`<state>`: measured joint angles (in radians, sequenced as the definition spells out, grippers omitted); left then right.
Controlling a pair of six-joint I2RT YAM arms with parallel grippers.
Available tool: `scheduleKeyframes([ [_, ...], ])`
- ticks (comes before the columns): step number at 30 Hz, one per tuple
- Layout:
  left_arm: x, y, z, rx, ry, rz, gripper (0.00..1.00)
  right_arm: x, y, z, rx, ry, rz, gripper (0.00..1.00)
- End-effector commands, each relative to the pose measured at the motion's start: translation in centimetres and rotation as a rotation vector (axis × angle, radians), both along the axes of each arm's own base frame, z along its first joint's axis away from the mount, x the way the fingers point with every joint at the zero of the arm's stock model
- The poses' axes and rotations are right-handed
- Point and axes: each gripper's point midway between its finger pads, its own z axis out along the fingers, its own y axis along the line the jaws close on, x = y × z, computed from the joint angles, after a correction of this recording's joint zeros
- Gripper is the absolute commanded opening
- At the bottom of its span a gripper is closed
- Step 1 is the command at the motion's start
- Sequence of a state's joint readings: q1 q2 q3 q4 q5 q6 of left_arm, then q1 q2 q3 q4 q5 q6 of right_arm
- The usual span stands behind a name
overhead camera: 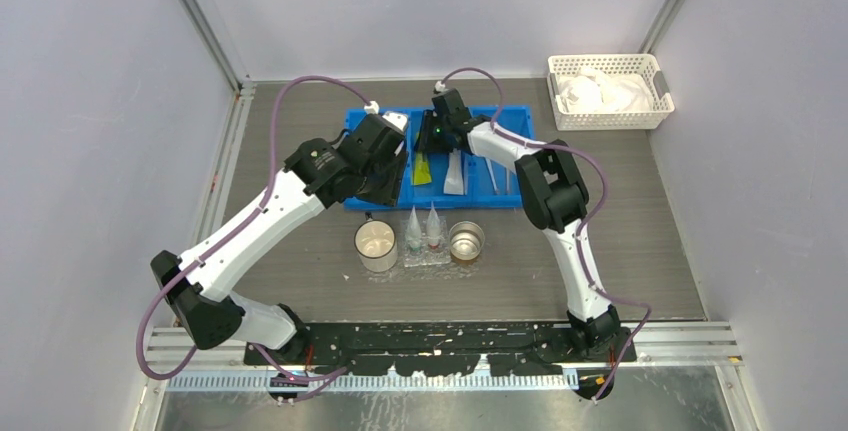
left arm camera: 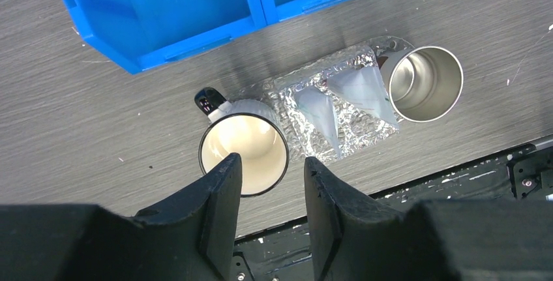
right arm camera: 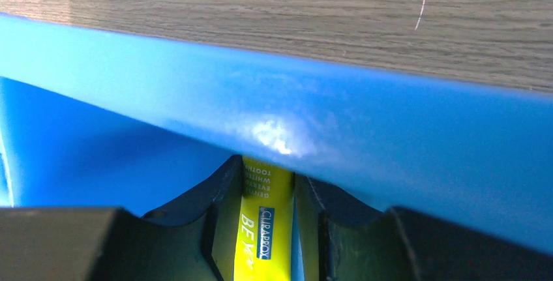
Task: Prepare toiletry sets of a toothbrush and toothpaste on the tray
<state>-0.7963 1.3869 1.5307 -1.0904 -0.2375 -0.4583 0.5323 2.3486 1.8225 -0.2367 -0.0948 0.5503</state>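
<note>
Two fingers of the right pincer (right arm camera: 267, 171) are drawn in against the two long edges of a yellow tube (right arm camera: 264, 229), which fills the gap between them; the printed face of the tube points toward the wrist camera. This pincer sits low inside the middle compartment of the blue bin (right arm camera: 339, 118), close to the bin's far wall. A pale tube (overhead camera: 455, 173) lies in the same compartment, beside the yellow tube. The left pincer (left arm camera: 272, 186) is partly open with nothing between its fingers. It hangs above the table (overhead camera: 620, 251), at the near edge of the bin's left compartment, with its camera looking down on a white mug (left arm camera: 244, 154). The tray (left arm camera: 355, 136) stands on the table just in front of the bin, between the white mug and a steel cup (left arm camera: 424, 85), touching or nearly touching both. Two packets (left arm camera: 319, 115) stand side by side in the tray, points up, one with green contents and one with reddish contents. A white basket (overhead camera: 600, 59) sits at the far right corner of the table, well apart from the bin.
</note>
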Motion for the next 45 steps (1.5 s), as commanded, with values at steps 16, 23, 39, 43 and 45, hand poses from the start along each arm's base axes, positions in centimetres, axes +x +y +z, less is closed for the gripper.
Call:
scheduleKeyframes([
  [16,0.8,-0.8,1.8,-0.079,-0.069,-0.004,0.47,0.0,-4.1,7.9,-0.010,-0.083,-0.054,0.33],
  [23,1.5,-0.7,3.8,-0.161,-0.163,0.039,0.52,1.4,-5.5,14.7,0.097,-0.174,-0.125,0.33],
  [39,3.4,-4.8,10.0,-0.747,-0.440,0.107,0.61,-0.5,-5.9,24.5,0.718,-0.184,-0.359,0.33],
  [43,3.8,-4.6,10.5,-0.874,-0.513,0.151,0.61,-1.6,-6.3,26.1,0.875,-0.175,-0.400,0.33],
  [45,4.0,-4.0,10.3,-0.924,-0.547,0.189,0.60,-2.2,-6.7,26.8,0.930,-0.177,-0.419,0.33],
])
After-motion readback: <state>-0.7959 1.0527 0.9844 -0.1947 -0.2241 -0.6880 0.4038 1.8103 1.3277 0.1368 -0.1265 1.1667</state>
